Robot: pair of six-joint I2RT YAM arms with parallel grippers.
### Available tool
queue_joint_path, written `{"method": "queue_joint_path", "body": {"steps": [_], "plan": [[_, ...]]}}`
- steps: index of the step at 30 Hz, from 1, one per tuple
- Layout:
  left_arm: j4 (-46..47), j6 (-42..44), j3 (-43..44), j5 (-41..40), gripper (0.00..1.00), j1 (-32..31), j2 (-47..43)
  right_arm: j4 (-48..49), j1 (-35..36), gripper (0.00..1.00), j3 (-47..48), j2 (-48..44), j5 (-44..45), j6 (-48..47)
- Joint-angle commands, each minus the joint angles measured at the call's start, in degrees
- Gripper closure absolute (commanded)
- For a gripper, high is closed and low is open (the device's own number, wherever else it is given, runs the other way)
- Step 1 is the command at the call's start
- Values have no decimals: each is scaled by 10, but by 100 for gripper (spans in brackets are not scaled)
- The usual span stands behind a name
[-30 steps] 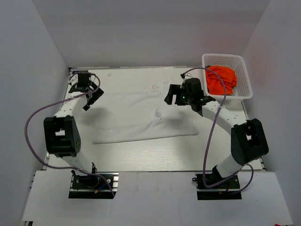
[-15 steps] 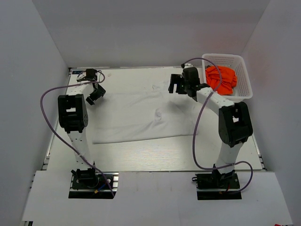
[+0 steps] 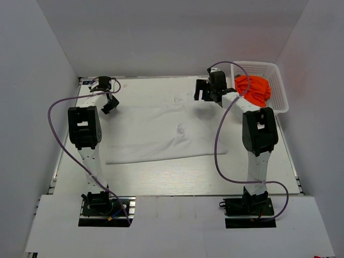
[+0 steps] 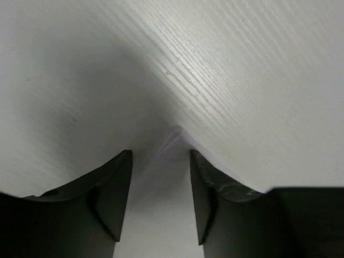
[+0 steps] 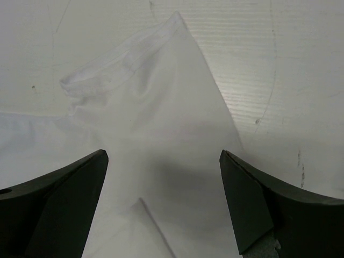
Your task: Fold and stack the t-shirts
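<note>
A white t-shirt (image 3: 161, 129) lies spread flat across the table. Its far left corner (image 4: 174, 141) sits between the fingers of my left gripper (image 3: 110, 103) (image 4: 160, 161), whose jaws stand partly apart, low over the cloth, with nothing pinched. My right gripper (image 3: 200, 92) (image 5: 164, 158) hangs wide open over the shirt's far right sleeve (image 5: 156, 102), one finger at each side of it. The orange t-shirt (image 3: 252, 90) lies bunched in the basket.
The white mesh basket (image 3: 258, 65) stands at the far right corner, just right of my right arm. Purple cables loop off both arms. Bare wooden tabletop (image 3: 177, 177) shows in front of the shirt.
Both arms have stretched toward the far edge of the table. The left jaws have narrowed around the shirt's corner. The right gripper has moved back over the sleeve, still wide open.
</note>
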Motion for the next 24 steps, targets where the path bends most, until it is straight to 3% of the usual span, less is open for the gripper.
{"method": "queue_joint_path", "body": {"steps": [1,2,5,6,9,12,16,24], "plan": [[22,18,0,39,47,3,15,12,-11,10,56,36,-10,-26],[29,24,-5,44,57,3,15,15,-11,10,64,45,-10,-37],[29,30,-5,52,71,3,20,19,-13,10,121,96,-17,-45],[29,35,-5,52,81,3,20,21,-12,10,160,118,-17,-49],[29,35,-5,52,98,3,20,45,-18,10,203,167,-36,-47],[29,35,-10,52,100,3,20,99,-18,10,237,213,-44,-47],[22,40,-5,52,100,3,20,79,-18,10,350,278,-26,-60],[34,40,-19,62,100,3,14,96,-13,10,364,318,-17,-96]]}}
